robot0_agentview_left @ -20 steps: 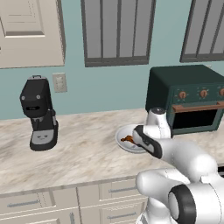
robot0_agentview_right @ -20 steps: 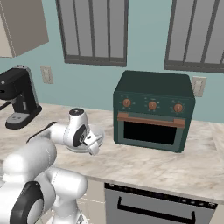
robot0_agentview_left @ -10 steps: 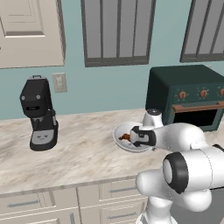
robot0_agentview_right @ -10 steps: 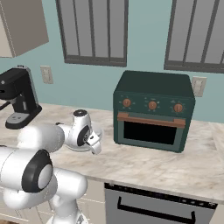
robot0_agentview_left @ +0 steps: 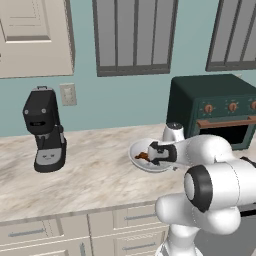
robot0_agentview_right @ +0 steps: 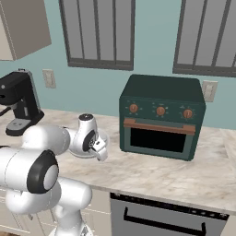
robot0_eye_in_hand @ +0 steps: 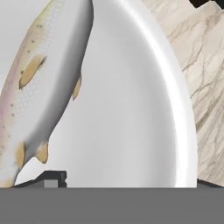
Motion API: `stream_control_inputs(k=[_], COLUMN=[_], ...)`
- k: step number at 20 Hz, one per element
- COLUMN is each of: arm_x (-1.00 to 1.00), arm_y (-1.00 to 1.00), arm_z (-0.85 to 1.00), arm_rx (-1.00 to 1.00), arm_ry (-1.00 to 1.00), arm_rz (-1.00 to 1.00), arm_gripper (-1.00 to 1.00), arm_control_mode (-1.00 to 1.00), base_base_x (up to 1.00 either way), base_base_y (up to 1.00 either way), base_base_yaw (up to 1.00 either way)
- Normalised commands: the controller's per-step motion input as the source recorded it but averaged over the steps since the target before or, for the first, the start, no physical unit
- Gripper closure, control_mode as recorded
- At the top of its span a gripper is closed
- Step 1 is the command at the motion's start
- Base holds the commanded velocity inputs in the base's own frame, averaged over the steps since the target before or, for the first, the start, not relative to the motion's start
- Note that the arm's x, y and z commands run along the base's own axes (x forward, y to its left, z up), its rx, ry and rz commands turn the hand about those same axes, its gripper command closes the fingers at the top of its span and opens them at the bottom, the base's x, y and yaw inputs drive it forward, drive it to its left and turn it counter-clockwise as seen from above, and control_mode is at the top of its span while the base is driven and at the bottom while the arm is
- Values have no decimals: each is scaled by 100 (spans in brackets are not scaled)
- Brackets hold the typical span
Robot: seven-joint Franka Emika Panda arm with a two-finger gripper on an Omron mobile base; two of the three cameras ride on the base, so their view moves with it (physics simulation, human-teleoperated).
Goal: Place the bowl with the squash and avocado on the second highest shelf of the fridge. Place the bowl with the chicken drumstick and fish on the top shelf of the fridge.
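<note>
The step in hand looks to be taking hold of the white bowl (robot0_agentview_left: 147, 156) that carries the chicken drumstick (robot0_agentview_left: 142, 155) and the fish (robot0_eye_in_hand: 41, 87), the load meant for the fridge's top shelf. That bowl sits on the marble counter (robot0_agentview_left: 90, 175), about midway between its back and front edges, just off the left front corner of the dark green toaster oven (robot0_agentview_right: 161, 117) and well apart from the black coffee machine (robot0_agentview_left: 44, 131) toward the counter's left end. The gripper (robot0_eye_in_hand: 127, 181) is right down at the bowl's near rim: in the hand view one dark tip shows inside the bowl close by the fish's tail and the other outside the wall, so the jaws appear to straddle the rim, parted and with nothing yet clamped between them. To do this well, the robot would want the rim seated deep between the fingers before squeezing, the inner finger kept off the fish so it is not nudged or pinched. A one-sided hold on a shallow bowl will tend to tip it, so the judgement is to close firmly, lift straight and slowly, and keep the bowl level so drumstick and fish do not slide out. The fridge and its shelves lie outside these views.
</note>
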Motion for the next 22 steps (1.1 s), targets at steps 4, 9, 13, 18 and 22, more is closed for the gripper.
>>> stream_control_inputs(k=[4,9,13,18,22], arm_x=[0,-6,-21,-31,-58], arm_y=[0,0,0,6,0], arm_z=[1,19,48,71,100], arm_rx=[2,4,5,4,1], arm_ry=[0,-1,-7,-10,-10], arm_rz=[0,-5,-12,-15,-12], arm_gripper=[100,100,100,100,100], arm_control_mode=[-100,-100,-100,-100,-100], base_base_x=[0,0,0,0,0], base_base_y=[0,0,0,0,0], base_base_yaw=[0,0,0,0,0])
